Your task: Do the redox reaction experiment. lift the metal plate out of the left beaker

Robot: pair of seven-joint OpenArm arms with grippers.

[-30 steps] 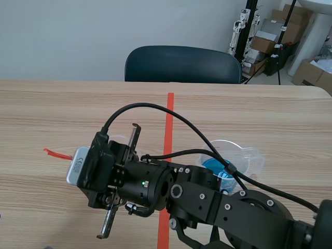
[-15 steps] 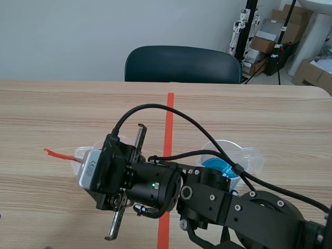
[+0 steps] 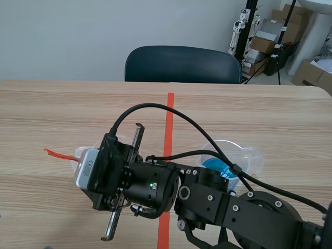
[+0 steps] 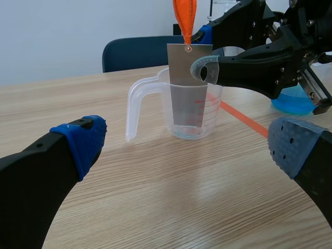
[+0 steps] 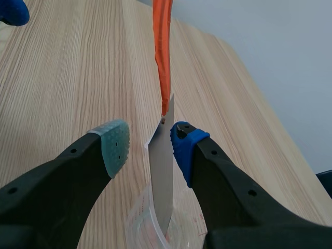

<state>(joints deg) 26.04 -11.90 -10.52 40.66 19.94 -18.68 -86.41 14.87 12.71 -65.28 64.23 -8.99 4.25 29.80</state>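
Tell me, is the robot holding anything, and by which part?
Nothing yet. The right gripper straddles the plate's top, one pad clear of it; the left gripper is open, empty.

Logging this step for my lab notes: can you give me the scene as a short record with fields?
metal plate: upright in the left beaker, lower end inside
orange ribbon: attached at the hole at the plate's top
right gripper: open, one finger each side of the plate's top
left gripper: open, short of the beaker, holding nothing
right beaker: blue liquid inside
step: plate not yet lifted out
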